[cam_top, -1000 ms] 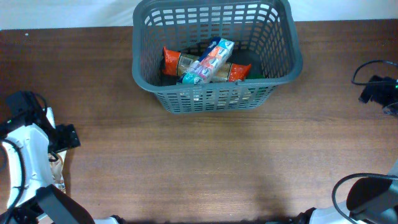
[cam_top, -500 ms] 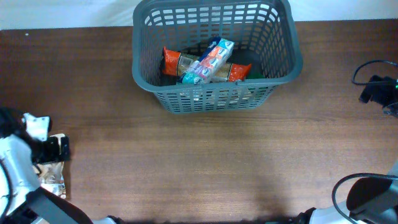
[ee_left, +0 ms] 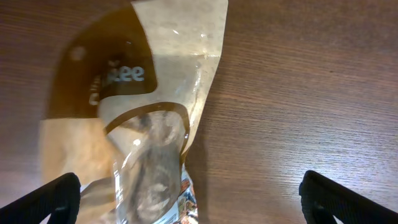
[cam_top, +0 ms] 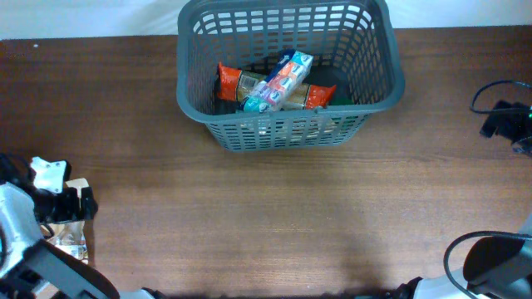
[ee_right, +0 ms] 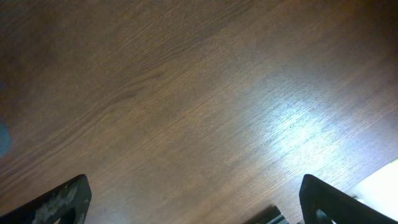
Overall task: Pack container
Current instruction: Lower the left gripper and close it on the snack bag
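The dark grey lattice basket (cam_top: 371,51) stands at the back middle of the table and holds several snack packets (cam_top: 274,83). My left gripper (ee_left: 189,202) is open above a brown and clear snack pouch (ee_left: 143,106) lying flat on the table at the near left. In the overhead view the pouch (cam_top: 71,241) shows partly under the left arm. My right gripper (ee_right: 193,199) is open and empty over bare wood; its arm is at the right edge of the overhead view (cam_top: 507,120).
The wooden table (cam_top: 291,216) runs wide between the basket and the arms. The pouch has a printed end. A black cable loops at the far right.
My left arm has swung down and toward the near left edge, coming over the pouch. The right arm and the basket have not moved.
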Available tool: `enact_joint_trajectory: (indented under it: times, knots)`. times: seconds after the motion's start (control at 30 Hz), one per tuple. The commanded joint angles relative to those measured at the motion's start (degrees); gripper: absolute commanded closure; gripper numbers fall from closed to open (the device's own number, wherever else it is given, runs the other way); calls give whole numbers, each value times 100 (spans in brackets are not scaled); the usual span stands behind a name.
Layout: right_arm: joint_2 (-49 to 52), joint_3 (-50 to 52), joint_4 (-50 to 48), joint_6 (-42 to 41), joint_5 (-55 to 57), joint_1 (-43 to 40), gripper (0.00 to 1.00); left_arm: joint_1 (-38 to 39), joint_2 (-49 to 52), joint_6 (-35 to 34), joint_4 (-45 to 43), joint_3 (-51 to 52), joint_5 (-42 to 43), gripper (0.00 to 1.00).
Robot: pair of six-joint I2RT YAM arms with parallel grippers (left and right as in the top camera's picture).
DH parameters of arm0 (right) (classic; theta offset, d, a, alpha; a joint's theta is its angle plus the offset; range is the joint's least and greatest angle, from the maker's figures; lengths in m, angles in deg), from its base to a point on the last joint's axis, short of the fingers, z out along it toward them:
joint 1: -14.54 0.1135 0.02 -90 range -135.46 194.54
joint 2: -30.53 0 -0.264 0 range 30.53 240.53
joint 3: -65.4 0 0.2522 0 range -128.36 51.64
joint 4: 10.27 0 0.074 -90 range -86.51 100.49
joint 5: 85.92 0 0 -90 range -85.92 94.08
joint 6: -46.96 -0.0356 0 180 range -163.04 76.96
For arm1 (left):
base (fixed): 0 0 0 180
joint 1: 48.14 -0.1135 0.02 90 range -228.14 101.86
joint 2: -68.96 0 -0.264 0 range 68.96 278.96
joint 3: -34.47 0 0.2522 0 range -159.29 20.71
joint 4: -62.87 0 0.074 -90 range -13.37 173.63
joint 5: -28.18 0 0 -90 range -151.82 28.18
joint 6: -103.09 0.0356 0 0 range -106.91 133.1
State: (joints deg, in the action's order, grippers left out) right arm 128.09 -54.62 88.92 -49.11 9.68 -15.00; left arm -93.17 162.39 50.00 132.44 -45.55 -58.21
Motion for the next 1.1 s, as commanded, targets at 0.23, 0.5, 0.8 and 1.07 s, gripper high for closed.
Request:
enact_joint_trajectory:
  times: [0.23,0.5,0.8,1.07]
  knots:
    - [-70,20,0,-66,90,-13,1,-85,282,131,-509,59,-651,1]
    - [-70,20,-2,-66,90,-11,1,-496,310,129,-457,76,-426,1]
    - [-70,20,-2,-66,90,-13,1,-297,286,129,-557,70,-426,1]
    - [-70,20,-2,-66,90,-11,1,264,-92,-275,-914,-79,-514,1]
